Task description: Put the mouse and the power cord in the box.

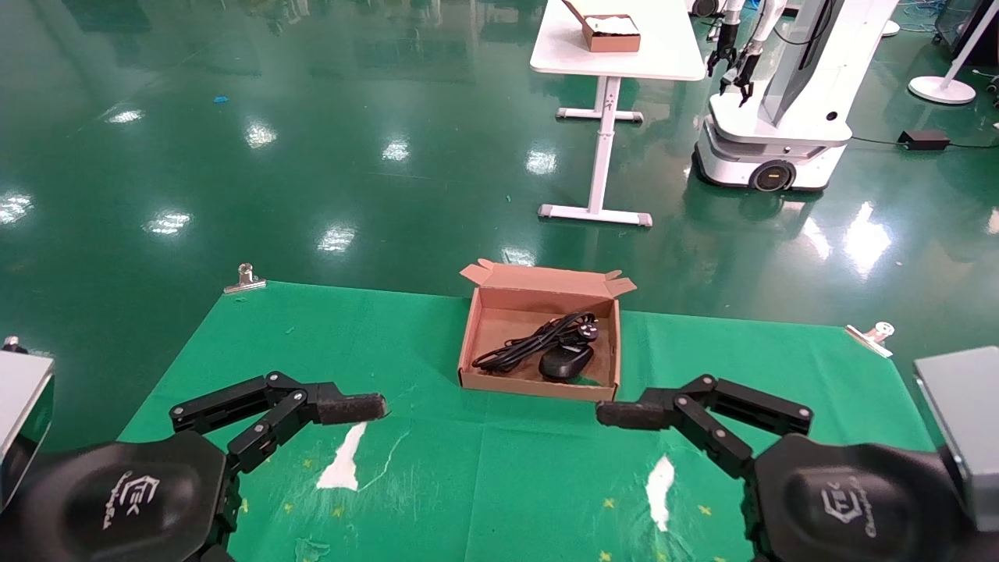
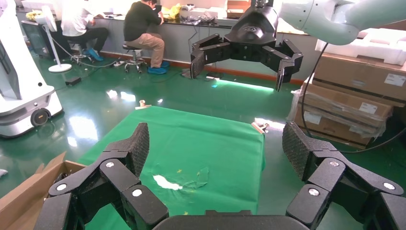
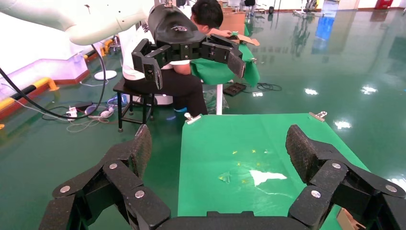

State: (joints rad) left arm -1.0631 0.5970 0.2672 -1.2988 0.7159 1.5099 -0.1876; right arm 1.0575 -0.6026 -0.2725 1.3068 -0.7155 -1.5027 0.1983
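Mouse [image 1: 567, 360] lay inside box [image 1: 540, 300], power cord [image 1: 533, 340] bundled just behind it, touching. One mouse, one cord, one box. Left tool [image 1: 353, 408] and right tool [image 1: 624, 414] hovered over green tabletop [image 1: 726, 351] near box's front wall, both with fingers apart, holding nothing. Judged risk: right tool, closest to box, could clip wall and shove box.

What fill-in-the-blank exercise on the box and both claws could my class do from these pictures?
1. The mouse lies inside the ____.
2. The power cord lies ____ the box, beside the mouse.
3. The left claw and right claw are both ____ and hold nothing.

Missing words: box; inside; open
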